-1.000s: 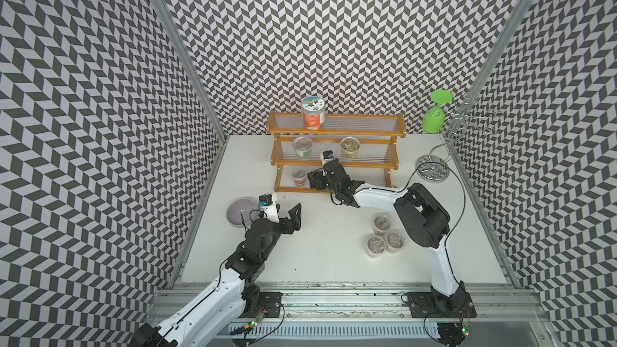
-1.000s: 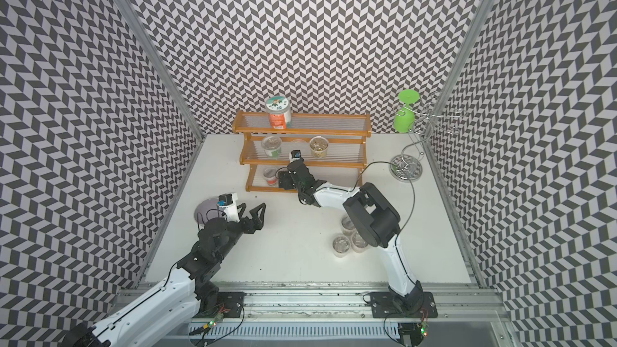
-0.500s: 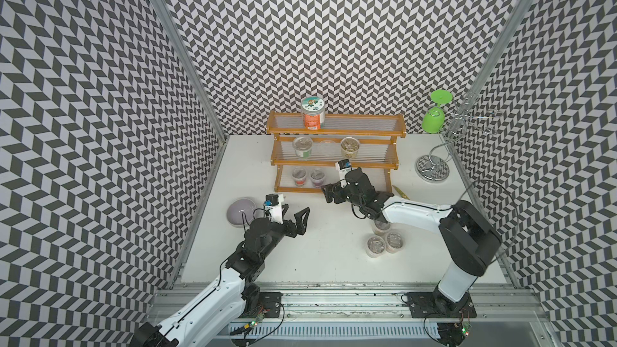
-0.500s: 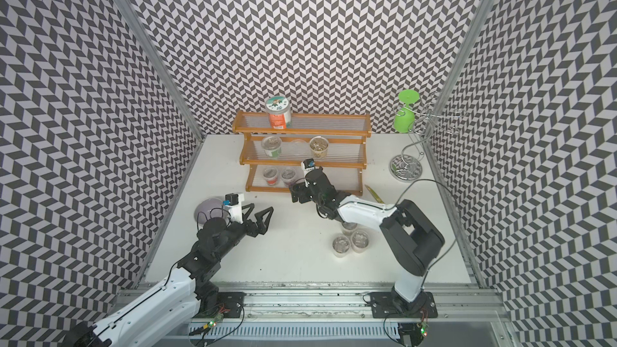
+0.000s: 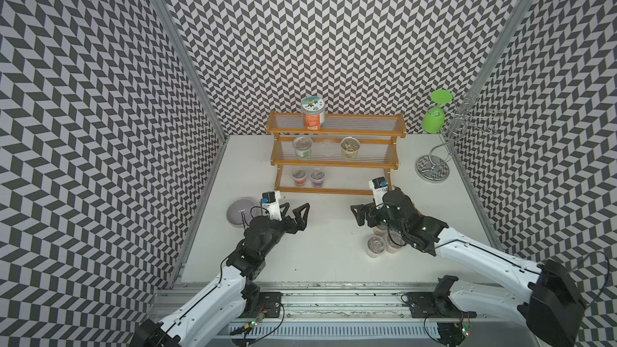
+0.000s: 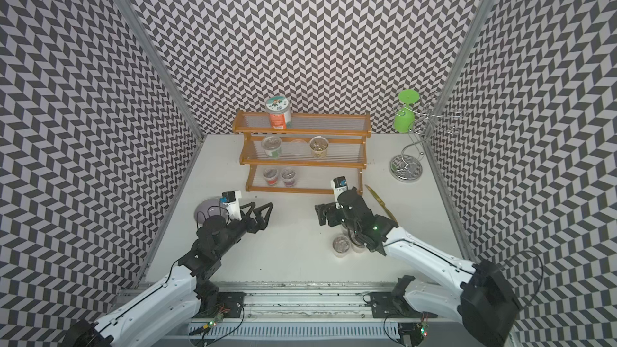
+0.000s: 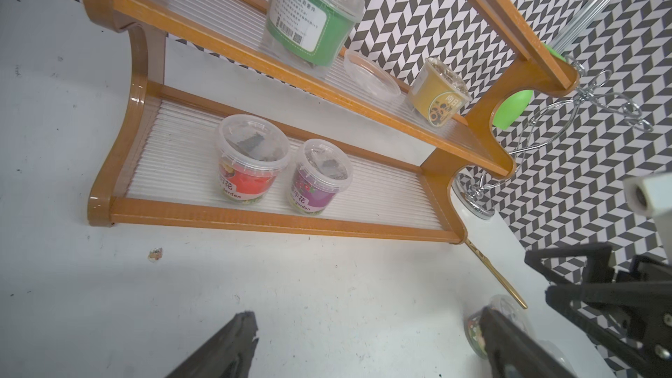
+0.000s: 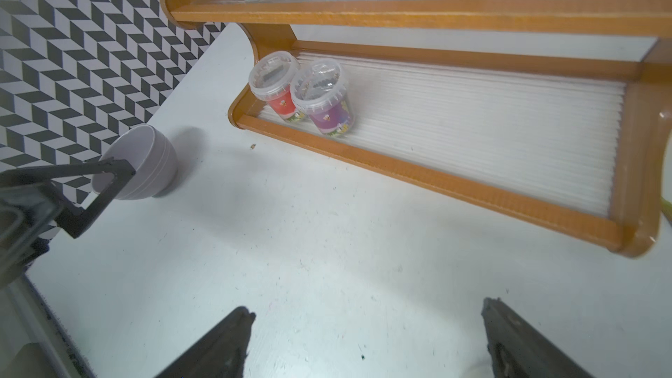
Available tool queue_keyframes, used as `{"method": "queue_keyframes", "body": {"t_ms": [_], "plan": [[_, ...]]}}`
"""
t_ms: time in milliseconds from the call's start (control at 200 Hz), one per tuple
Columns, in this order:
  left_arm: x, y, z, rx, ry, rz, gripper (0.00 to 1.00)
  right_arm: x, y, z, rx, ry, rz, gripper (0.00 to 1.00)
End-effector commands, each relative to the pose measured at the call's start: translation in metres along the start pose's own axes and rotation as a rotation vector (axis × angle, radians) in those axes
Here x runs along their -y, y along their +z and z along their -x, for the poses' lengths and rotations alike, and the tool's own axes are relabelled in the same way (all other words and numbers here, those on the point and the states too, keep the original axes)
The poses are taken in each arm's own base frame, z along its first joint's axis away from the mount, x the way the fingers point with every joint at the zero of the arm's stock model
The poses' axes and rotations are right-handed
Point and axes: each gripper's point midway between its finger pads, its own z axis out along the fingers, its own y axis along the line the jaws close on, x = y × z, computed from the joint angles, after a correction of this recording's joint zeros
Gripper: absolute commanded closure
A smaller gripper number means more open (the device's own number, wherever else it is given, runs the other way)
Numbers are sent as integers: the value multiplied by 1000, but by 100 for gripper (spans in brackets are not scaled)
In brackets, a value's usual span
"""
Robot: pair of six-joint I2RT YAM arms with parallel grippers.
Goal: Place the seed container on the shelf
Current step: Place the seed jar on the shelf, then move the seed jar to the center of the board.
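The seed container (image 5: 317,177), the one with the purple label, stands upright on the bottom step of the shelf (image 5: 337,191), toward the shelf's left end. A red cup (image 5: 298,176) stands right beside it, closer to that end. Nothing holds the seed container, so I think the job for this one is done.

The left gripper (image 5: 297,206) hangs over the tabletop (image 5: 334,262) in front of the shelf's left end. Its jaws are wide apart and it holds nothing.

The right gripper (image 5: 355,216) is in front of the shelf's right end, also wide apart and empty. The seed container sits farther back on the shelf, apart from both grippers.

More cups (image 5: 375,244) stand on the tabletop in front of the shelf's right end, partly under the right arm. If they belong on the shelf too, that part is not done.
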Motion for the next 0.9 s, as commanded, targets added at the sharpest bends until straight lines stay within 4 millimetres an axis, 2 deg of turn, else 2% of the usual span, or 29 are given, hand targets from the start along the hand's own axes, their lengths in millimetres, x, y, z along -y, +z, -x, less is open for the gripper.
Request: {"method": "queue_keyframes", "body": {"t_ms": [0,55,140,230,371,481,611,751,806,891], "plan": [[33,0,11,12,-7,-164,1,24,-17,-12,-9,72,-86,0],[41,2,6,-20,-4,-208,0,40,-26,-13,4,103,-148,0],[50,8,-4,-81,13,-244,0,67,-40,-14,30,170,-233,8],[61,16,-17,-142,59,-252,0,83,-50,-13,37,247,-244,12],[84,23,-38,-205,138,-262,0,76,-58,-10,18,304,-204,13],[94,28,-49,-241,146,-268,1,54,-57,-21,-96,278,-103,16],[90,32,-54,-255,147,-242,0,46,-57,-47,-269,298,-96,16],[87,32,-56,-264,156,-227,0,49,-56,-72,-368,279,-168,15],[86,31,-58,-269,162,-224,0,39,-54,-80,-391,256,-151,15],[84,31,-58,-271,169,-217,0,20,-50,-91,-440,234,-85,21]]}}
